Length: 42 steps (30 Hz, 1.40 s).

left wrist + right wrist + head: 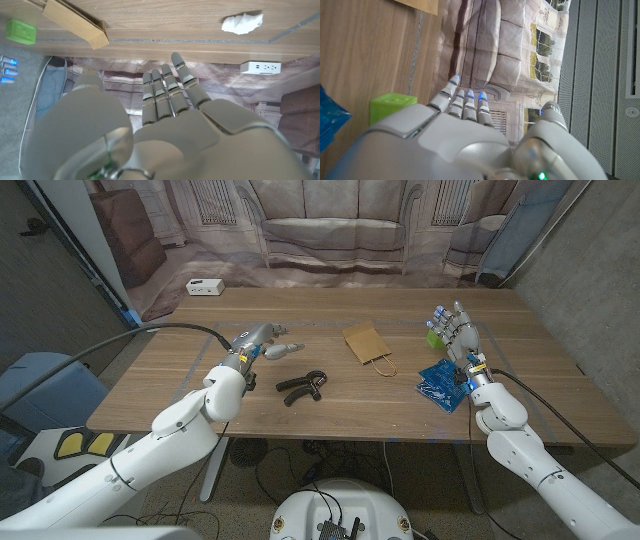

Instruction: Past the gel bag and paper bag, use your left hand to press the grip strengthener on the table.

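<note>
1. A wooden table (pixel 300 410) with a plank grain stands before a printed backdrop (pixel 330 225) of a sofa.
2. The grip strengthener (pixel 301 386), a black bent shape with two handles, lies on the wood just beside and a little nearer the robot than the left hand (pixel 262 345); they are apart.
3. The left hand holds nothing, fingers (pixel 167 92) straight and close together, thumb out to the side.
4. The paper bag (pixel 367 343), flat brown paper with a thin handle, lies beyond the strengthener toward the right hand (pixel 458 335); bare wood lies between bag and strengthener.
5. The gel bag (pixel 442 383), glossy blue and crinkled, lies just beside the right wrist, near the table's front edge.
6. The right hand has its fingers extended side by side, gripping nothing; a green block (pixel 392 109) sits just by its fingertips.
7. A crumpled white scrap (pixel 242 22) lies on the wood ahead of the left hand; a white box (pixel 204 286) sits at the far left edge.
</note>
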Each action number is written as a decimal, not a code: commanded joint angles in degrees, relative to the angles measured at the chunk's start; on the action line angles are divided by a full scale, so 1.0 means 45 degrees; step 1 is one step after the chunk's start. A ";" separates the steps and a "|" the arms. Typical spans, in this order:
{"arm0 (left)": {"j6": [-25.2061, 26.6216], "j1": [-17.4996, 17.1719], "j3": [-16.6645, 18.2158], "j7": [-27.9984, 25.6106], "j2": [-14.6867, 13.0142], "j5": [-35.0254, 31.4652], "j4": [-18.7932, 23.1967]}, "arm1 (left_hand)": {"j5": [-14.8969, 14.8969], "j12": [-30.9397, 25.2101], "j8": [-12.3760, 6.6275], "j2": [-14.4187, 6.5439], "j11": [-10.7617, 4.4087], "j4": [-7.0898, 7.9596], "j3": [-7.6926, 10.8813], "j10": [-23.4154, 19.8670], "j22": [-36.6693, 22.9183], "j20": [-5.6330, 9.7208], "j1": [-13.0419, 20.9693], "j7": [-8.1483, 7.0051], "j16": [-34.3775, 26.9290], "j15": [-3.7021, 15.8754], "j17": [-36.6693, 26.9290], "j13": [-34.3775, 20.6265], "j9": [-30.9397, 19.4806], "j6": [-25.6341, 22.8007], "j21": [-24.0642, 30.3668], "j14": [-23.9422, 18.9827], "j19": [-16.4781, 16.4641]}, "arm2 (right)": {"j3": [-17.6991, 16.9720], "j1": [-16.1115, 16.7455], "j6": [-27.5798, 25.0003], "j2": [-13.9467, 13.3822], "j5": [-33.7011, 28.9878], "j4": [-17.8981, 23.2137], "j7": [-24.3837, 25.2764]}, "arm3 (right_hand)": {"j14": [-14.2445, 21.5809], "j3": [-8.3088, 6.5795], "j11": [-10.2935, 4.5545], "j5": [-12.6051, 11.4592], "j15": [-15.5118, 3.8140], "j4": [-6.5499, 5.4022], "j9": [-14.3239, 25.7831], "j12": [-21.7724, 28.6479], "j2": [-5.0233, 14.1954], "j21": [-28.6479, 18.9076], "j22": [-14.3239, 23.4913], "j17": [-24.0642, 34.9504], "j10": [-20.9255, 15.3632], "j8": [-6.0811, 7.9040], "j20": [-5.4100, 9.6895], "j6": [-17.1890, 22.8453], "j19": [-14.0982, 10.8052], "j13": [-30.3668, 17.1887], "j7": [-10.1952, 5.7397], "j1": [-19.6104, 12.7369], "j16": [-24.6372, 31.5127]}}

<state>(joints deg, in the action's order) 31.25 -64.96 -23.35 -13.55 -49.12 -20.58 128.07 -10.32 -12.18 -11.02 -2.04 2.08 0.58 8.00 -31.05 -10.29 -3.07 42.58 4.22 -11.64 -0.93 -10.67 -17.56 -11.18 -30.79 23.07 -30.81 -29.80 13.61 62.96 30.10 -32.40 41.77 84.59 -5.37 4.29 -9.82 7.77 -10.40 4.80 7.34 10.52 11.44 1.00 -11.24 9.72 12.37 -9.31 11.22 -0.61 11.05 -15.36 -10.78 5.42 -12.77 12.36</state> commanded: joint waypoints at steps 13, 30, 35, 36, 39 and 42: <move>-0.6160 0.1008 0.0615 -0.0209 0.1385 0.5026 -0.3410 | 0.0070 0.0063 0.0092 -0.0141 0.0442 0.0381 -0.0154 0.0102 -0.0043 -0.0247 -0.0772 0.0334 0.0066 -0.0358 -0.0036 0.0150 0.0031 0.0246 -0.0268 0.0123 0.0224 | 0.0178 -0.0466 0.0379 0.0227 -0.0149 -0.0641 -0.0306 | 0.0059 0.0051 -0.0011 -0.0062 -0.0006 0.0013 0.0024 -0.0002 0.0048 0.0016 0.0038 0.0045 -0.0070 -0.0028 0.0010 0.0069 -0.0133 -0.0071 0.0033 -0.0079 -0.0025; -0.9032 0.1928 0.0623 0.1786 0.2150 0.8744 -0.5666 | -0.0084 0.0379 0.0302 0.0027 0.1166 0.1280 -0.1006 0.1677 -0.0041 -0.0745 -0.2859 0.0780 0.0333 -0.1109 -0.0028 0.0690 0.0115 0.2556 -0.1131 0.1700 0.1305 | 0.0222 -0.0496 0.0600 0.0265 -0.0373 -0.0852 -0.0196 | 0.0066 0.0083 0.0057 -0.0062 0.0010 0.0010 0.0038 0.0006 0.0034 0.0017 0.0038 0.0045 -0.0088 0.0118 0.0015 0.0470 -0.0136 -0.0072 0.0086 -0.0067 -0.0029; -0.9529 0.2142 0.0537 0.2176 0.2421 0.9415 -0.6236 | -0.0134 0.0408 0.0305 0.0097 0.1255 0.1362 -0.1176 0.2221 -0.0034 -0.0756 -0.3168 0.0825 0.0382 -0.1129 -0.0009 0.0839 0.0142 0.3204 -0.1448 0.2344 0.1763 | 0.0242 -0.0524 0.0563 0.0289 -0.0361 -0.0875 -0.0158 | 0.0064 0.0091 0.0027 -0.0064 -0.0003 0.0007 0.0040 0.0002 0.0039 0.0021 0.0038 0.0046 -0.0080 0.0025 0.0010 0.0268 -0.0126 -0.0071 0.0017 -0.0064 -0.0030; -0.9622 0.2168 0.0533 0.2257 0.2464 0.9556 -0.6335 | -0.0147 0.0412 0.0310 0.0118 0.1270 0.1375 -0.1220 0.2380 -0.0032 -0.0748 -0.3240 0.0805 0.0386 -0.1135 -0.0003 0.0878 0.0149 0.3399 -0.1521 0.2506 0.1853 | 0.0246 -0.0532 0.0562 0.0295 -0.0369 -0.0886 -0.0145 | 0.0064 0.0091 0.0017 -0.0065 -0.0003 0.0006 0.0040 0.0002 0.0040 0.0021 0.0038 0.0046 -0.0080 0.0023 0.0013 0.0263 -0.0125 -0.0071 0.0024 -0.0062 -0.0030; -0.9888 0.2242 0.0534 0.2455 0.2601 0.9944 -0.6641 | -0.0192 0.0431 0.0286 0.0184 0.1224 0.1420 -0.1387 0.3048 -0.0026 -0.0667 -0.3511 0.0798 0.0381 -0.1186 0.0011 0.1032 0.0172 0.4040 -0.1867 0.3102 0.2347 | 0.0264 -0.0575 0.0491 0.0277 -0.0355 -0.0907 -0.0156 | 0.0067 0.0093 0.0020 -0.0065 -0.0005 0.0006 0.0040 0.0001 0.0042 0.0021 0.0038 0.0046 -0.0078 0.0005 0.0010 0.0225 -0.0125 -0.0071 0.0028 -0.0064 -0.0029; -1.0055 0.2366 0.0519 0.2755 0.2730 1.0408 -0.6977 | -0.0235 0.0415 0.0275 0.0258 0.1287 0.1431 -0.1560 0.3771 -0.0018 -0.0514 -0.3757 0.0794 0.0396 -0.1241 0.0026 0.1176 0.0193 0.4711 -0.2245 0.3885 0.2923 | 0.0288 -0.0628 0.0381 0.0213 -0.0360 -0.0925 -0.0189 | 0.0064 0.0093 0.0022 -0.0066 -0.0003 0.0005 0.0040 0.0002 0.0050 0.0021 0.0038 0.0047 -0.0082 0.0004 0.0004 0.0226 -0.0125 -0.0071 0.0027 -0.0066 -0.0031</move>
<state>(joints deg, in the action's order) -9.93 -56.59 -20.54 -4.93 -39.49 19.40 103.13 -11.04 -10.35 -9.70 -0.97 7.72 6.94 1.56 -15.91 -10.27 -5.79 26.71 7.81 -10.13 -6.37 -10.48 -12.58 -10.37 -11.25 13.95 -15.23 -18.20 14.63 60.62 32.51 -31.18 40.41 80.74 -6.37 4.29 -9.59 7.77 -10.40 4.80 7.57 10.52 11.46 1.00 -11.23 9.72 12.37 -9.31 11.46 -0.62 12.17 -15.36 -10.78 5.71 -12.77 12.36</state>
